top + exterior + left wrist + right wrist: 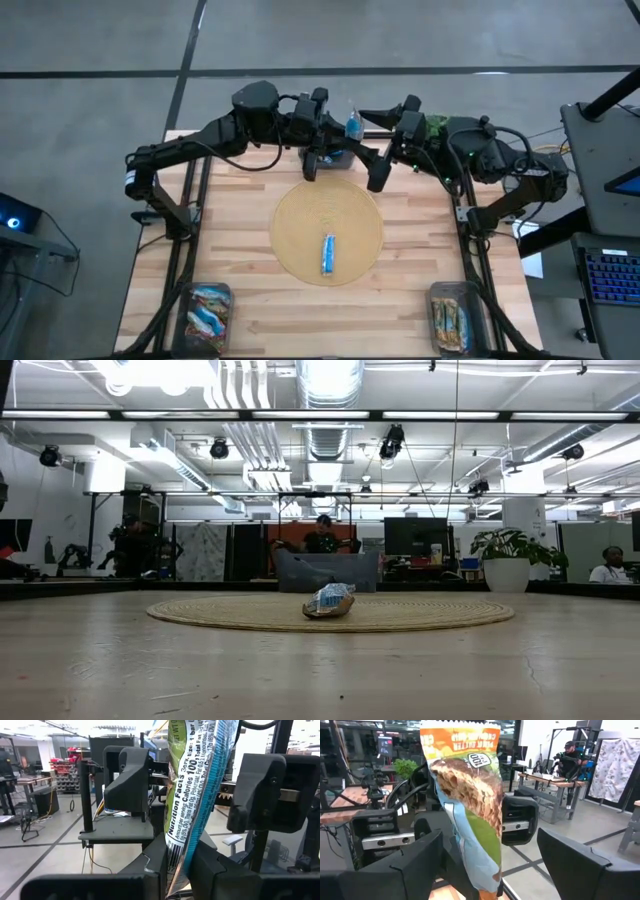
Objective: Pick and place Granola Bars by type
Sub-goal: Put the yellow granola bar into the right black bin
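At the table's twelve o'clock edge the two arms meet, and much there is hard to read from above. The left gripper (318,135) is clamped on a bar (197,785), its fingers (150,870) pinching the wrapper's lower end so the bar stands upright between them. The label shows a nutrition panel, a green side and a blue edge. In the high view this bar is only a small blue sliver (353,124) sticking up between the grippers, and its top is cut off in the left wrist view.

The right gripper (388,150) faces it at about one o'clock with its fingers (410,865) spread wide, holding nothing. The held bar (470,805) hangs between them in the left gripper's grasp alone; its other face shows an orange top and a granola picture.

A dark box (330,158) sits half hidden under the left gripper; some blue wrapping shows inside.

A second bar (327,254), blue and white, lies on the round mat (300,225) at centre, toward six o'clock. The low view shows it end-on (329,600).

The bin (205,318) at seven o'clock holds several bars, seemingly blue and red, though they blur together. The bin (452,316) at five o'clock holds a few brown-orange ones.
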Available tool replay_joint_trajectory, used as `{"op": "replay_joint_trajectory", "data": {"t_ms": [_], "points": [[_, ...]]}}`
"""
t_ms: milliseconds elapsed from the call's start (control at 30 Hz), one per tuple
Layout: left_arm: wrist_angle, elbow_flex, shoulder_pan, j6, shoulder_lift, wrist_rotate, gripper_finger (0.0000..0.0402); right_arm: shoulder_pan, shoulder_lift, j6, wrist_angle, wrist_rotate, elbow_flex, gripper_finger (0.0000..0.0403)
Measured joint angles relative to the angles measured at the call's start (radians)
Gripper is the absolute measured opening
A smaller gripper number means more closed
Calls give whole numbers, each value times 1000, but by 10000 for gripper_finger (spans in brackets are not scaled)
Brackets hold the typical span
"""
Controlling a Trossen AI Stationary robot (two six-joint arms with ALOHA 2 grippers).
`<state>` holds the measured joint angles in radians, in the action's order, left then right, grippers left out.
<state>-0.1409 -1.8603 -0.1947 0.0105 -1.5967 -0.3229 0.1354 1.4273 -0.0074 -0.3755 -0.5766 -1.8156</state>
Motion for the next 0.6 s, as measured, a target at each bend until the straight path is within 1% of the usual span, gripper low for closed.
{"op": "replay_joint_trajectory", "data": {"t_ms": [133,267,600], "points": [[0,0,0,1,0,0,41,-9,1,0,0,7,0,288],[-1,0,0,2,0,0,41,-15,2,-1,1,9,0,254],[-2,0,0,-4,-1,7,41,-16,3,-23,1,13,0,137]]}}
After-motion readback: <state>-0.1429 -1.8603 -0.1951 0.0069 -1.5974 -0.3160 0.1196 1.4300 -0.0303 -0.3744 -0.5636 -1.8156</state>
